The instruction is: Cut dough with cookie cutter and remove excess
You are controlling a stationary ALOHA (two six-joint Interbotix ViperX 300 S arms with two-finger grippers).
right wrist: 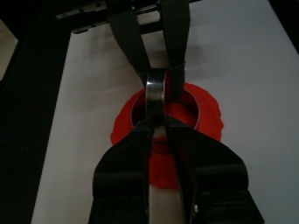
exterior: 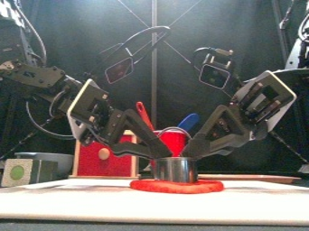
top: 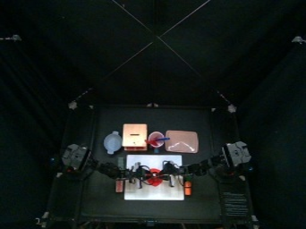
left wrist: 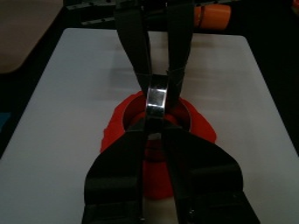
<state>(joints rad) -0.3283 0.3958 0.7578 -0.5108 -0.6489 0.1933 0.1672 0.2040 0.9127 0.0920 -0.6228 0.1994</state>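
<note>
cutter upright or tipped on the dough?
Upright. In the front view the cutter stands straight on the flat dough, its rim level, with both grippers at its sides.

Flat red dough patch (exterior: 176,187) lies on white square board (exterior: 49,197), lower centre of front frame; round metal cookie cutter (exterior: 176,169) sits on it, between left gripper (exterior: 154,155) and right gripper (exterior: 197,153).
</note>
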